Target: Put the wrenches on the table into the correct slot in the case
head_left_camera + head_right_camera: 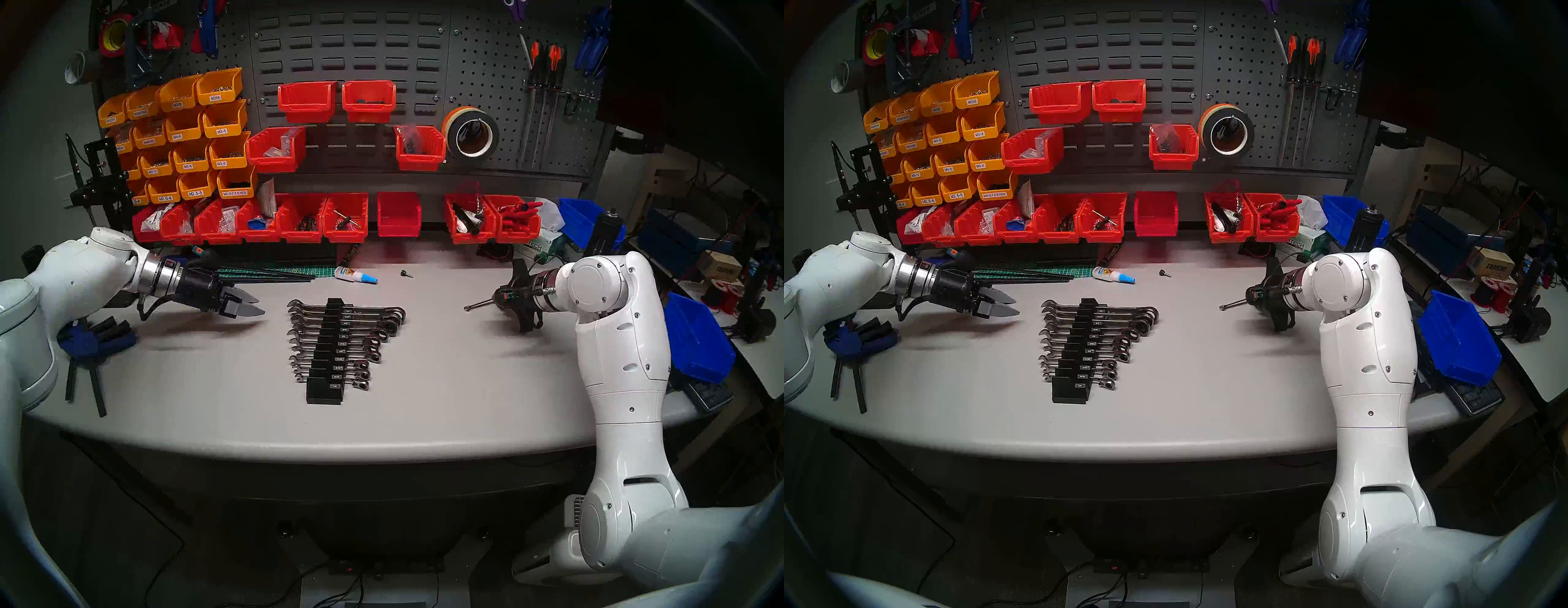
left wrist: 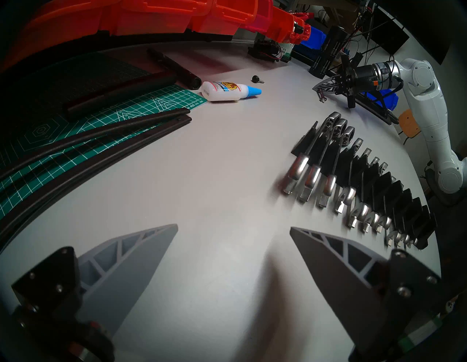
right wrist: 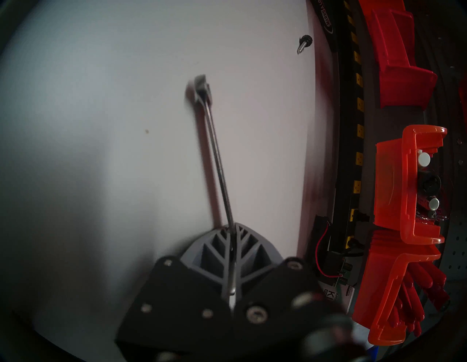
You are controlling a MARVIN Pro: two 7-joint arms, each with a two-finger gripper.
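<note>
1. Wrench (image 3: 214,156): slim silver one, pinched at one end by the right gripper (image 3: 233,232), fingers pressed together on its shank; the far end sticks out over the desk (image 1: 424,424), well right of the case (image 1: 324,361).
2. Progress: pick looks done; carry and slotting left. Bottom groove looks filled.
3. Left gripper (image 2: 233,228): fingers spread, holding nothing, left of the case.
4. Writing: white size labels on the case too small to read; yellow bins (image 1: 178,136) marked M3-4, M2.5-5.

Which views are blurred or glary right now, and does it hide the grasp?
Right wrist: motion smear on the wrench, yet the right gripper is clearly shut on its shank. Left wrist: racked wrenches slightly soft, left gripper sharp and open. Head views: crisp, with fisheye bending of the table edge and dark corners.
</note>
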